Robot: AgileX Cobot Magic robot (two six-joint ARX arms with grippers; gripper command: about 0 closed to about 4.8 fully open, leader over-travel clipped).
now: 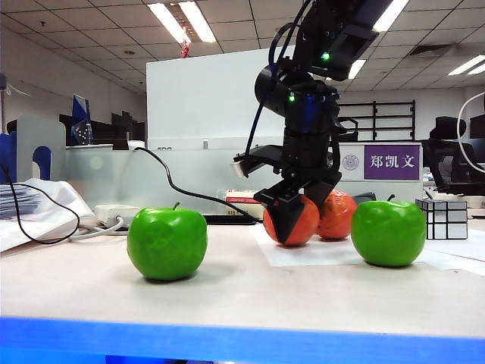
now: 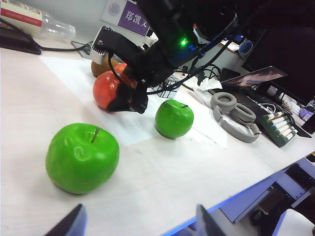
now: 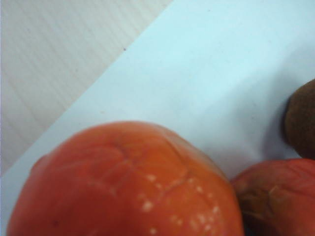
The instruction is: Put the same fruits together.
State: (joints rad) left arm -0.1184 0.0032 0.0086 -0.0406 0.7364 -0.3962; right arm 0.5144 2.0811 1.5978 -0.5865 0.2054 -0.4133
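Where the paper [image 1: 326, 254] lies right of centre in the exterior view, find the right end effector [image 1: 292, 227] hanging down from the top of the frame over the front orange [image 1: 307, 224]. Fingers spread wide to either side of that fruit, one dark finger [image 1: 282, 224] across its near face. Cannot tell whether squeezing it or merely straddling it. Resting on the paper, touching or nearly touching the rear orange [image 1: 337, 216] just behind and to the right. Right apple [image 1: 388, 231] just right of that pair, at the paper's edge. Left apple [image 1: 167, 243] alone on the bare desk [image 1: 250, 296] at left of centre, well apart from the other three.

From the right wrist, front orange [image 3: 128, 182] filling the view up close, rear orange [image 3: 275, 196] beside it, a brown kiwi [image 3: 302, 118] at the border; no fingers visible there.

From the left wrist, left end effector [image 2: 138, 226] above the near desk edge, fingertips [image 2: 69, 223] well apart with nothing between, left apple [image 2: 82, 157] closest.
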